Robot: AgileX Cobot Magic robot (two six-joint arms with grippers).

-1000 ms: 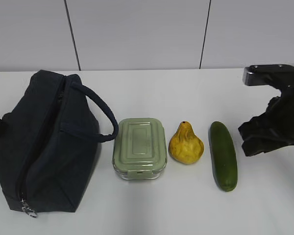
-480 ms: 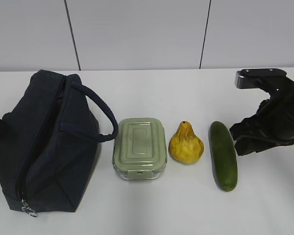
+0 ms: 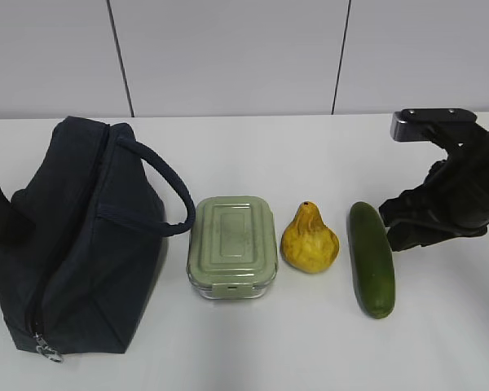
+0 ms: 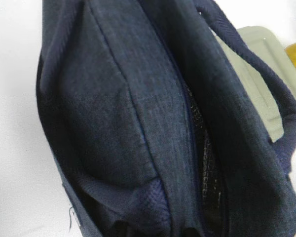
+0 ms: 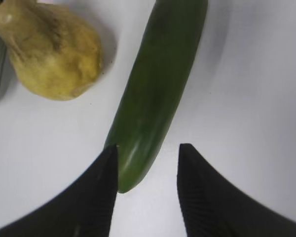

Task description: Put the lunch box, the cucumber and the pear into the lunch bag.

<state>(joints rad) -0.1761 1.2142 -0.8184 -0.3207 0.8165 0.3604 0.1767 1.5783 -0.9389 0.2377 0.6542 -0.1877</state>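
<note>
Three items are all out on the table [image 3: 253, 350], none packed yet: the lunch box [image 3: 232, 246] just beside the lunch bag [image 3: 73, 236], then the pear [image 3: 310, 240], then the cucumber [image 3: 371, 258] farthest to the right. I judge the step in hand to be the approach on the cucumber, with the bag being readied on the other side. My right claw [image 5: 147, 158] stands open, its two dark fingertips [image 5: 101, 187] straddling the near end of the cucumber in the right wrist view, one tip close against its flank and the other well off to the side; nothing is gripped. From outside, that arm sits just to the right of the cucumber. My left claw is not visible in its own view, which looks down on the bag's outer fabric, with its dark mouth [image 4: 200, 148] only a narrow slit, so I cannot tell whether it is wide, narrow or pinching fabric; only a dark piece of that arm shows at the bag's left edge. Next I would center the right fingers across the cucumber's width, lower, and close before lifting. The bag's opening looks narrow, so it likely needs spreading first.
</note>
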